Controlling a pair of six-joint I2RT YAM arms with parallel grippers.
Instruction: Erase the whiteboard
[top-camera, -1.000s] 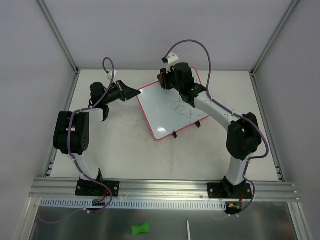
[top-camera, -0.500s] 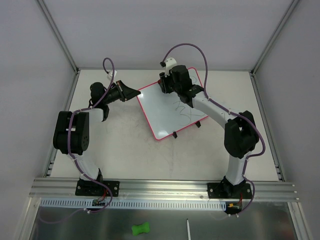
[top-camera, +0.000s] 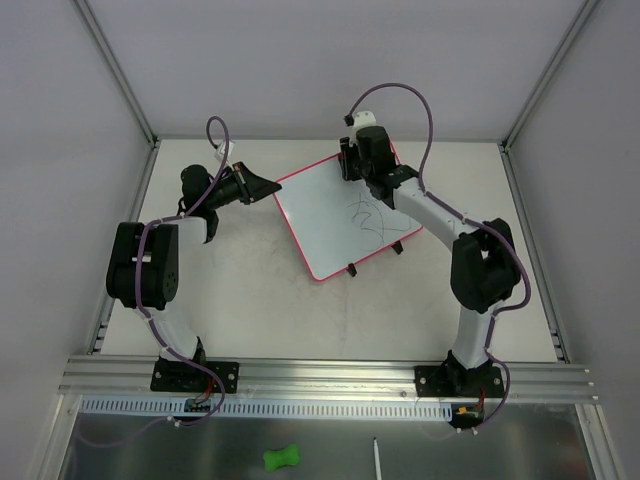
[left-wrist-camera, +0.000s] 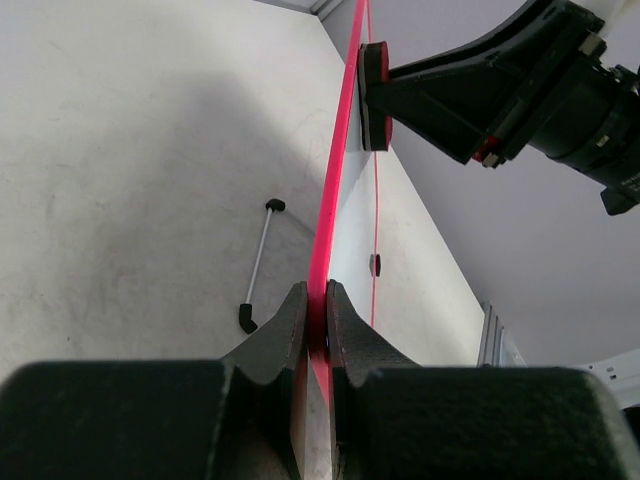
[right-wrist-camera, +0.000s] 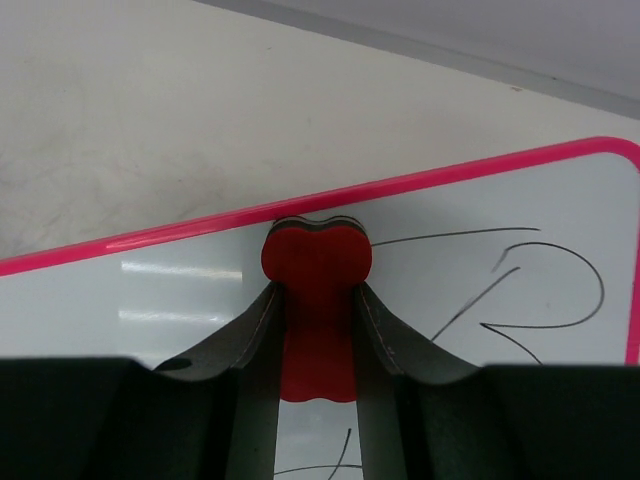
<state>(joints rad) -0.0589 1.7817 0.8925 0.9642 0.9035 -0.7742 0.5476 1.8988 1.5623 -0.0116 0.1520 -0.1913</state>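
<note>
The whiteboard (top-camera: 325, 225), white with a pink-red frame, lies at an angle on the table; black scribbles (top-camera: 368, 215) mark its right part. My left gripper (top-camera: 270, 187) is shut on the frame at the board's left corner, seen edge-on in the left wrist view (left-wrist-camera: 318, 305). My right gripper (top-camera: 362, 165) is shut on a red eraser (right-wrist-camera: 317, 258) pressed to the board (right-wrist-camera: 150, 295) just inside the far frame edge, left of the scribbles (right-wrist-camera: 540, 290). The eraser (left-wrist-camera: 375, 95) also shows in the left wrist view.
Two black feet (top-camera: 351, 269) stick out from the board's near edge. A thin white rod with black ends (left-wrist-camera: 257, 262) is part of the board's stand. A green object (top-camera: 282, 457) and a white stick (top-camera: 377, 458) lie on the near ledge, below the rail (top-camera: 320, 375).
My right gripper has slid the eraser to the right along the board's far edge, towards the far corner. The left gripper keeps its hold on the frame.
</note>
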